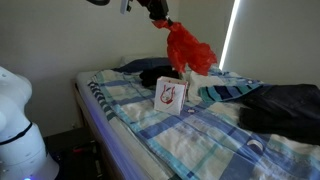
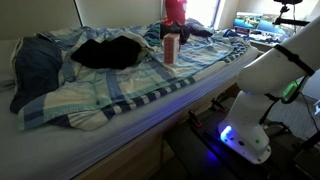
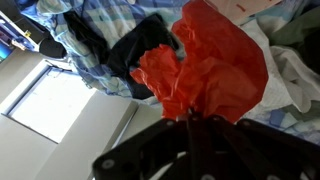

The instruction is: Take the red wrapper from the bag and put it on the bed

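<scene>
My claw [image 1: 165,22], clamped on the crumpled red plastic wrapper [image 1: 188,48], holds it aloft above the small white paper bag [image 1: 171,92] standing well in from the blue-checked bed's [image 1: 200,135] near edge. Removal looks done; laying it on the bed remains

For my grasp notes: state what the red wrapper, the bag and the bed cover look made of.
The red wrapper: probably thin plastic film, crumpled in sharp creases with slight sheen, pinched in the claw. The bag: likely paper or card, matte white, standing stiff with flat sides. The bed cover: woven cloth, matte blue check, lying in soft folds.
</scene>
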Robot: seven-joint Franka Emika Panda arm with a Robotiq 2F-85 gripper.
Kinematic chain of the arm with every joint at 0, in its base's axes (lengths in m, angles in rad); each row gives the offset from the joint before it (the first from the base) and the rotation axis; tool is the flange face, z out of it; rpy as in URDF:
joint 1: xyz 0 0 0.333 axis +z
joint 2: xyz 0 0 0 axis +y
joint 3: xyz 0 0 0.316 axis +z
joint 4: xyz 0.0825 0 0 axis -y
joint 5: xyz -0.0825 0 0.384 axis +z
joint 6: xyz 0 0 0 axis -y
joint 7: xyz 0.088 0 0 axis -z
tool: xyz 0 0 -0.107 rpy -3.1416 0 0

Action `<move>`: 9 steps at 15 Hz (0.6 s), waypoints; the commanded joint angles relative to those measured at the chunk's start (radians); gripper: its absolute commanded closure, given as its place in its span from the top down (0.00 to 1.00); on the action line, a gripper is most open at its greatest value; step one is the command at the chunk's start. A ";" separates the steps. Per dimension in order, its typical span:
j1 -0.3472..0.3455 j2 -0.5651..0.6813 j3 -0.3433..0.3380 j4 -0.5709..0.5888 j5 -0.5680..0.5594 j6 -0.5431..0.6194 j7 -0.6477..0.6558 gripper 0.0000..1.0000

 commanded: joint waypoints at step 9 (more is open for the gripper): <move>-0.129 -0.077 -0.055 -0.061 -0.063 0.018 0.142 0.00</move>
